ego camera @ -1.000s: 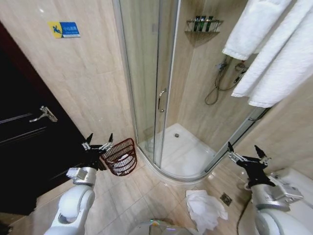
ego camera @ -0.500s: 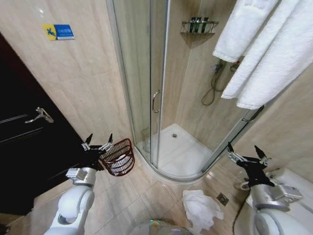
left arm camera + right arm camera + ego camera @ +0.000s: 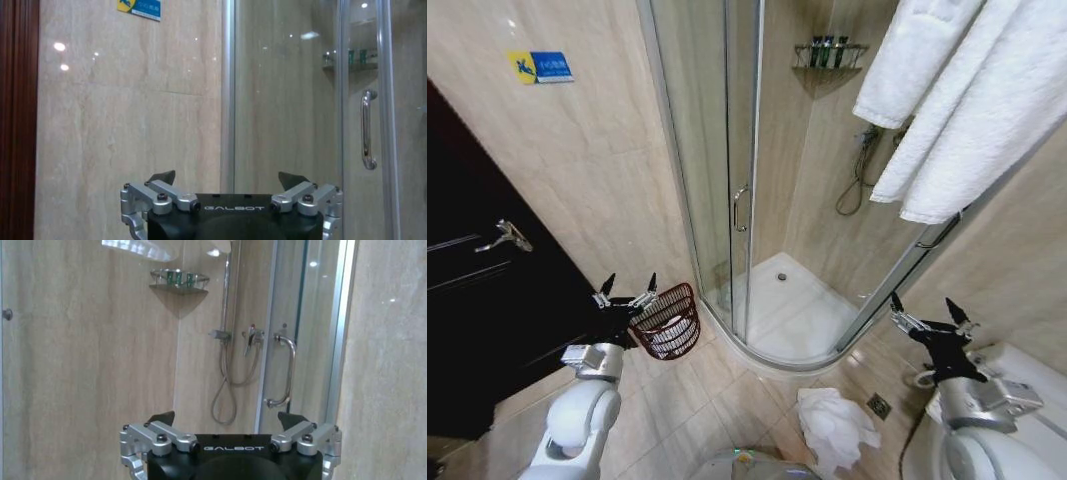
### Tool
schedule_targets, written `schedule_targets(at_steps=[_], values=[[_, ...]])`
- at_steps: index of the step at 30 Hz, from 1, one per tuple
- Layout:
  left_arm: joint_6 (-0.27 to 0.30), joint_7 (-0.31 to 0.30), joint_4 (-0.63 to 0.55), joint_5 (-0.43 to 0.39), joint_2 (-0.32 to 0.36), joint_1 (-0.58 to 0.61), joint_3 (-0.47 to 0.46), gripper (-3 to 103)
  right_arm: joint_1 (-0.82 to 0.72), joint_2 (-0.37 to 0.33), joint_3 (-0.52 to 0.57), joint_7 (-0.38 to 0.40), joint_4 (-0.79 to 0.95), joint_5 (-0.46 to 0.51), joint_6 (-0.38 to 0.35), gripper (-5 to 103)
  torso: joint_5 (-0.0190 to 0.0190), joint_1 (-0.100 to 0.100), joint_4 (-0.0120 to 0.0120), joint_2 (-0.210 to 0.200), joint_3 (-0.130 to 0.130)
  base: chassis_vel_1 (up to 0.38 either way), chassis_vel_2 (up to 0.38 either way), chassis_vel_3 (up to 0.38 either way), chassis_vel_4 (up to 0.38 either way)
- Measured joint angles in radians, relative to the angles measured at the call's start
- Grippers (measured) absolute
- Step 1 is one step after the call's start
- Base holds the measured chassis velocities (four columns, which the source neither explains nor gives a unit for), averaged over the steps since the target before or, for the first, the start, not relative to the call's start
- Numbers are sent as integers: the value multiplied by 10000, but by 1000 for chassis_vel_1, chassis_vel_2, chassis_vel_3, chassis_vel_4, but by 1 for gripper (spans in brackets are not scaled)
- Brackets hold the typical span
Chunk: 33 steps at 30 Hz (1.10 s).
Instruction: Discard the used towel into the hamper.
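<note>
The used towel [image 3: 835, 428] lies crumpled on the tiled floor, out in front of the shower enclosure [image 3: 757, 200] and on the side of it nearer my right arm, just beside a small floor drain [image 3: 879, 405]. The hamper [image 3: 667, 321] stands on the floor against the beige wall, just beside the shower enclosure's curved glass on the side nearer my left arm; something pale sits inside it, though I cannot tell through the openwork what it is. Towel and hamper are well apart, with the enclosure's rounded threshold between them.

My left gripper [image 3: 628, 287] is raised in front of the hamper, its fingers spread wide and holding nothing; in the left wrist view the left gripper [image 3: 227, 176] faces the wall and the enclosure's glass door with its handle [image 3: 367, 129]. My right gripper [image 3: 920, 304] is held up near the enclosure's far edge, above and to the side of the towel, fingers likewise spread and empty. In the right wrist view the right gripper [image 3: 227, 416] looks through the glass at the shower hose [image 3: 227, 370] and the corner shelf [image 3: 177, 281] with bottles.

White towels [image 3: 967, 95] hang high beside the enclosure, above my right arm. A dark door [image 3: 482, 300] stands on the hamper's side, away from the enclosure.
</note>
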Motion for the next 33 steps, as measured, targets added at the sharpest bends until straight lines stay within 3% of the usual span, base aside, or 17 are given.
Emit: schedule_targets(at_steps=[33], values=[[-54,3,35,9,-38,3,-50,100,-187,59,-75,-92,-55,-142,286,100,-1,-24,-1,-43,-25,52,-51,-50,56]])
